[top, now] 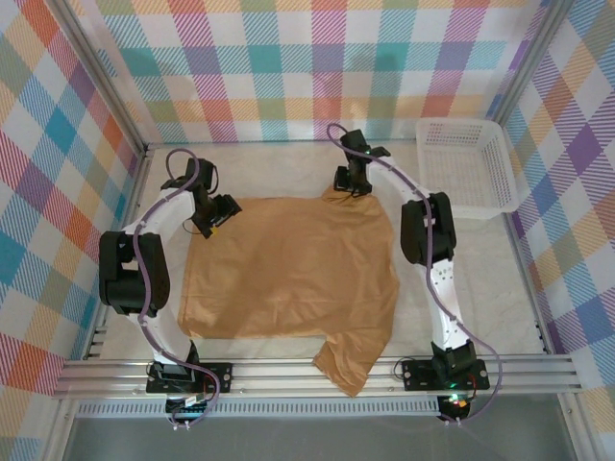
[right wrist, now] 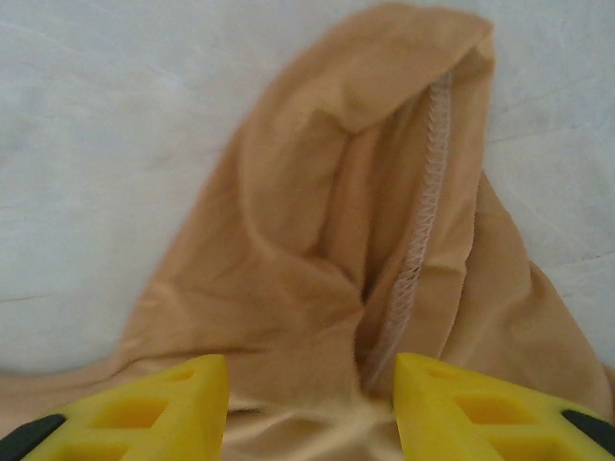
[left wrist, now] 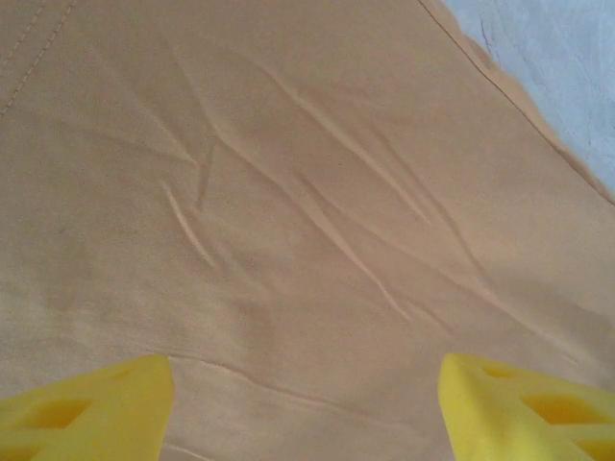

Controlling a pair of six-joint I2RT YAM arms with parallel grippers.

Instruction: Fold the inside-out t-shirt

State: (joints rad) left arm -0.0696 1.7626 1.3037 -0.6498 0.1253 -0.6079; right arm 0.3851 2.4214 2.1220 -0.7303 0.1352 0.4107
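Left tool (top: pixel 217 215) sits at the far left corner of the inside-out t-shirt (top: pixel 288 269), which lies spread flat across the middle of the white tabletop (top: pixel 500 288). In the left wrist view its yellow fingertips (left wrist: pixel 96 408) stand wide apart over smooth, lightly creased tan cloth, pinching nothing, and a strip of tabletop shows past the hem at the upper right. One sleeve (top: pixel 351 360) trails toward the near edge and reaches the metal rail (top: pixel 288 370) between the arm bases. Right tool (top: pixel 348 188) sits at the shirt's far right corner. In the right wrist view its fingers are parted, with a bunched fold of cloth rising just ahead of the gap and a pale overlock seam (right wrist: pixel 428 192) running down it. Whether the fingers touch that fold I cannot tell. A white mesh basket (top: pixel 459 123) stands in the far right corner, apart from the shirt
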